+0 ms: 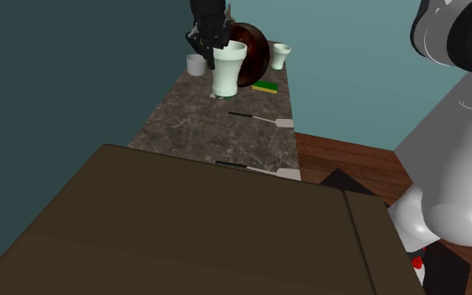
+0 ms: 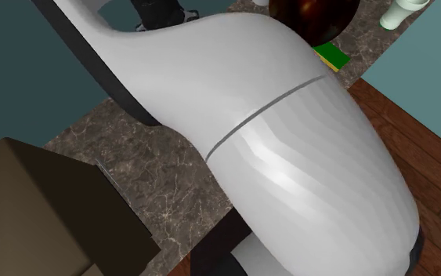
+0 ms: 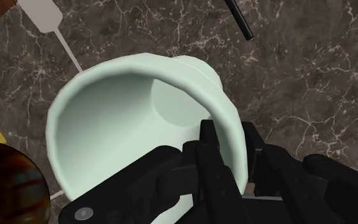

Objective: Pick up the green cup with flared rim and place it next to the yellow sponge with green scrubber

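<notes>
In the shoulder view the bench (image 1: pixel 209 138) runs away from the stand (image 1: pixel 184 235) at the near edge. Two long-handled utensils lie on the bench's right side, one (image 1: pixel 259 170) near the stand and the other (image 1: pixel 263 120) farther along. At the far end is the flared cup (image 1: pixel 228 74), with the sponge (image 1: pixel 266 86) just beside it on the right, a small cup (image 1: pixel 196 64) to its left, a large round bowl (image 1: pixel 254 46) behind it and a second flared cup (image 1: pixel 280 55) far right beyond the sponge. The end effector (image 1: pixel 217 49) grips the flared cup's rim, one finger inside the wall and one outside.
</notes>
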### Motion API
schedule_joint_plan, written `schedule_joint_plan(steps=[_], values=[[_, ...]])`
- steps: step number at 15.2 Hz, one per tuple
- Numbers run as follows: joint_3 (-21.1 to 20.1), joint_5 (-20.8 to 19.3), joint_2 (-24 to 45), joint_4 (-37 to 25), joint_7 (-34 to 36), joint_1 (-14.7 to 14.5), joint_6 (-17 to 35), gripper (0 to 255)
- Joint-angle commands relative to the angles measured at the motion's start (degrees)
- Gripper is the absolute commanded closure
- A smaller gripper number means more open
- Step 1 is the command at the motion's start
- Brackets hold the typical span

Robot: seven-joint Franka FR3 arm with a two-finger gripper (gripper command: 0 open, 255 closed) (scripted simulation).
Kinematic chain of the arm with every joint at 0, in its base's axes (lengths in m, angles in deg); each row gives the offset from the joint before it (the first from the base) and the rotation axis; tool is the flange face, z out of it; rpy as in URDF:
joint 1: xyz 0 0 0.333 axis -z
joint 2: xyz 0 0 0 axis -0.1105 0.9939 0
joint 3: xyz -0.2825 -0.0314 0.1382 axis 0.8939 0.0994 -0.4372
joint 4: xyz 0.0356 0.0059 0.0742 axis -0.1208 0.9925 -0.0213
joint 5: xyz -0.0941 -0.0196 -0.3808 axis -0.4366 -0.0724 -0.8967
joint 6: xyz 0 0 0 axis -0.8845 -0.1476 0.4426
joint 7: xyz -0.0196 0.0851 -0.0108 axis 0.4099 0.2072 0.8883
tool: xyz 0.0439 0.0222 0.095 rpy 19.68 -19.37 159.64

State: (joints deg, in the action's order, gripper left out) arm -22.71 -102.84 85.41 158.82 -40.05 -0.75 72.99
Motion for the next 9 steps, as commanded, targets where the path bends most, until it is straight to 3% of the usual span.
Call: schedule_joint_plan(steps=[1, 9], values=[[0.61, 0.59, -1.87, 2.47, -2.51, 2.33, 1.14, 255], [3.89, 1.51, -5.23, 7.00, -12.63, 10.11, 4.30, 255]])
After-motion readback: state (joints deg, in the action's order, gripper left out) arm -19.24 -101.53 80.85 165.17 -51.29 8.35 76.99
